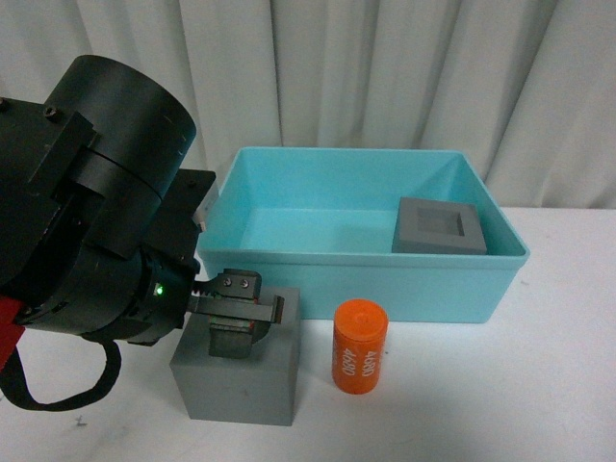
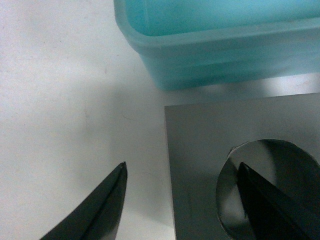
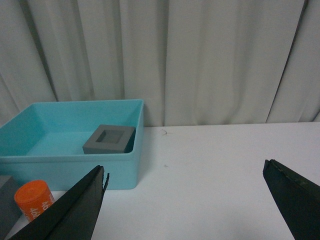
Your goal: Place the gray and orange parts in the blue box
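Observation:
A gray cube with a round recess point(image 1: 241, 377) stands on the white table in front of the blue box point(image 1: 385, 289). My left gripper point(image 1: 236, 313) is open and low over this cube. In the left wrist view the left gripper point(image 2: 183, 165) straddles the cube's point(image 2: 197, 150) wall: one finger point(image 2: 265, 205) sits in the round recess, the other point(image 2: 107, 210) is outside, over the table. The orange cylinder point(image 1: 360, 345) stands upright to the cube's right. The gray cube with a square recess point(image 1: 438, 226) lies in the box. My right gripper point(image 3: 185, 166) is open and empty over bare table.
A white curtain point(image 1: 385, 67) hangs behind the table. In the right wrist view the blue box point(image 3: 75, 165), the square-recess cube point(image 3: 109, 138) and the orange cylinder point(image 3: 34, 199) show to one side. The left arm's black body point(image 1: 87, 221) fills the left of the front view.

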Robot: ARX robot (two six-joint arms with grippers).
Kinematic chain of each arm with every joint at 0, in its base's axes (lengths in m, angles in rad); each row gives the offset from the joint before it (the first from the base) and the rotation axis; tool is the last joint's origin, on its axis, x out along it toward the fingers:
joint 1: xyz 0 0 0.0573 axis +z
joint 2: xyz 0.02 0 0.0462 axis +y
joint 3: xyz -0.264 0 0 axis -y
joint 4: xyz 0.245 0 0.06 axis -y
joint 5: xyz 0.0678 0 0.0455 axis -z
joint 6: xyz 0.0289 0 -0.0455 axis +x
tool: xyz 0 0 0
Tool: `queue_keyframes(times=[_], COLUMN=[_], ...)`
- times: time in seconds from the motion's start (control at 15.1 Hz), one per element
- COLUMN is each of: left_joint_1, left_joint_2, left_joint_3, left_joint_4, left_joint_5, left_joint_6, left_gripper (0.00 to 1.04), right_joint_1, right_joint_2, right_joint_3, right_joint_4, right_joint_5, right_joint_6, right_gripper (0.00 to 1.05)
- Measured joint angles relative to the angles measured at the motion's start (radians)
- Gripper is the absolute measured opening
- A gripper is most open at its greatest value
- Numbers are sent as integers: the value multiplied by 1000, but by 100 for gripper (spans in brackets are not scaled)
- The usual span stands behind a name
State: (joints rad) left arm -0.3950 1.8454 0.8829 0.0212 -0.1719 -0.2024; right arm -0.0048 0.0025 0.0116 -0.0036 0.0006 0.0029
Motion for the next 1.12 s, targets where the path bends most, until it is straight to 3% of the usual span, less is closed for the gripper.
queue_keyframes(times=[0.13,0.2,0.26,1.12], left_joint_1=[0,3,8,150], left_joint_2=[2,2,-1,-280], left_joint_3=[4,4,5,-54], left_joint_4=[-5,-5,-3,-138], left_joint_5=[0,10,19,62], left_joint_6=[4,8,6,109], left_gripper=[48,27,21,19], right_joint_1=[0,0,0,0], right_joint_2=[0,0,0,0], right_joint_3=[0,0,0,0], right_joint_4=[0,0,0,0], right_joint_5=[0,0,0,0], right_joint_6=[0,0,0,0], right_gripper=[98,98,98,98])
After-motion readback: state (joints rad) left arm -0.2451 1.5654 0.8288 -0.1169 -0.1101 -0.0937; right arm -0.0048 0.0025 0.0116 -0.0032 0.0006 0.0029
